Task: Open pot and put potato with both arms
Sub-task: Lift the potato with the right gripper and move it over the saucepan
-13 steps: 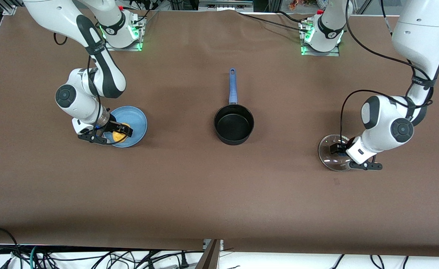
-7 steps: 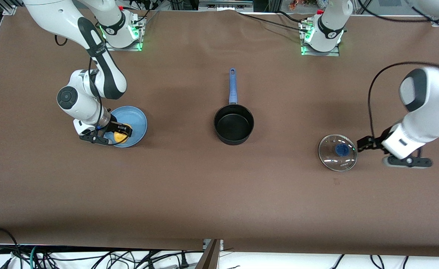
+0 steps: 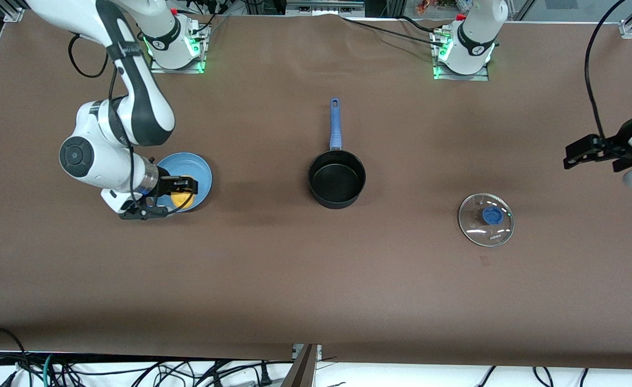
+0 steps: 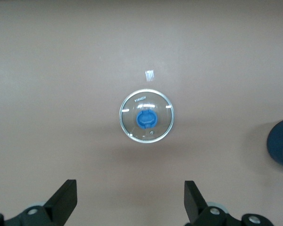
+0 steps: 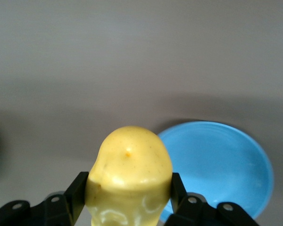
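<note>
Looking at the front view first, you are seeing the right claw (image 3: pixel 182 189) clamped on the potato (image 3: pixel 180 199), holding it over the blue plate (image 3: pixel 200 169) at the right arm's end of the table (image 3: pixel 316 279). The pot (image 3: pixel 337 178) is sitting uncovered mid-table, its blue handle (image 3: pixel 335 122) pointing straight away from the front camera toward the robots' bases — that is its long axis. The glass lid (image 3: pixel 486 219) is lying flat on the table toward the left arm's end, well apart from the pot. The left claw (image 3: pixel 590 152) is hanging empty over that end of the table; this arm is rising away from the lid.

Turning to the left wrist view, you are looking down on the lid (image 4: pixel 146 116) with its blue knob (image 4: pixel 146 118) up, and the left claw (image 4: pixel 130 202) is standing wide open with nothing between its fingers (image 4: pixel 66 197). The pot's rim (image 4: pixel 280 147) is just showing at the edge.

Moving to the right wrist view, the potato (image 5: pixel 130 170) is standing on end between the fingers (image 5: pixel 78 194), long axis running out along them, with much of it sticking out past the tips and the plate (image 5: pixel 226 165) below. That is where you are risking trouble — the skin looks smooth and rounded, so a quick swing toward the pot could let it twist or squirt free, and a low carry could knock it against the pot's rim.
</note>
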Available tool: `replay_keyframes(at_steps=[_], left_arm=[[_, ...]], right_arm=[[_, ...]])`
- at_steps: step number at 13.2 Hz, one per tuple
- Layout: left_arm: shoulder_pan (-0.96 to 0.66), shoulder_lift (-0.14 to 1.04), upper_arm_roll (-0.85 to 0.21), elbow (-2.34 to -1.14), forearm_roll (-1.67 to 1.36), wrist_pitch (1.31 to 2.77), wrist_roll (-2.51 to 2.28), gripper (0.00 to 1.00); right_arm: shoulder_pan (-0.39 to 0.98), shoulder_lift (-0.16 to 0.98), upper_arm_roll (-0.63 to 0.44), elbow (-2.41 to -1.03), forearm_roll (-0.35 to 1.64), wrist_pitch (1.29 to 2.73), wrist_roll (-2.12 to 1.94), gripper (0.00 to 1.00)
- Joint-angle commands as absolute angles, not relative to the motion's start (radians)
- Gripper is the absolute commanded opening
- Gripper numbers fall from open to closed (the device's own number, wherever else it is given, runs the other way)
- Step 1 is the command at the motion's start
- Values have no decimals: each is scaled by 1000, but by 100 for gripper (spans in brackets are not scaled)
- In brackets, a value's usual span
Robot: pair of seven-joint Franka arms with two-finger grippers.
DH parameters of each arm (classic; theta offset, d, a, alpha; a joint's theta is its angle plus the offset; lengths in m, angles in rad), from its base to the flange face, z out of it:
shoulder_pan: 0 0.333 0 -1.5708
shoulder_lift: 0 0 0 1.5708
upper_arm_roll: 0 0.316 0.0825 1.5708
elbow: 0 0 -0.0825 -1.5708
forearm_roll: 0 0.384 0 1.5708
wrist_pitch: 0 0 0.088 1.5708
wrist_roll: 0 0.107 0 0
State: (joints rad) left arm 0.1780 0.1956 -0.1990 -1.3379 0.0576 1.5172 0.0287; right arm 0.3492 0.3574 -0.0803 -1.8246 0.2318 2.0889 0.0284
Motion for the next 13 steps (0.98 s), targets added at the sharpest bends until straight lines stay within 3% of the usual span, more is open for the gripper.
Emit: replay_keyframes(at_steps=[1,3,5,6,8,10,13], left_arm=[[125,170,-181,-1276,72,1442,32,100],[16,129,-92,-1294,77,1463,29,100],[-78,4,13,-1502,34,1468,41,100],[-110,-17,52,-1534,22,1468,37,100],[-83,-14,48,-1516,14,1465,41,100],[-3,-12,-29,-1514,6,1473,43,100],[9,5,-32,-1508,5,1508,41,100]], right_arm=[[484,380,-81,-1740,219,2057,26,21],[601,438,-83,-1642,215,2057,53,21],[697,526,-83,-1535,193,2056,153,22],[731,572,-83,-1476,181,2056,219,24],[773,655,-81,-1364,184,2056,308,25],[827,744,-83,-1255,184,2062,386,25],[864,854,-83,-1132,183,2074,462,25]])
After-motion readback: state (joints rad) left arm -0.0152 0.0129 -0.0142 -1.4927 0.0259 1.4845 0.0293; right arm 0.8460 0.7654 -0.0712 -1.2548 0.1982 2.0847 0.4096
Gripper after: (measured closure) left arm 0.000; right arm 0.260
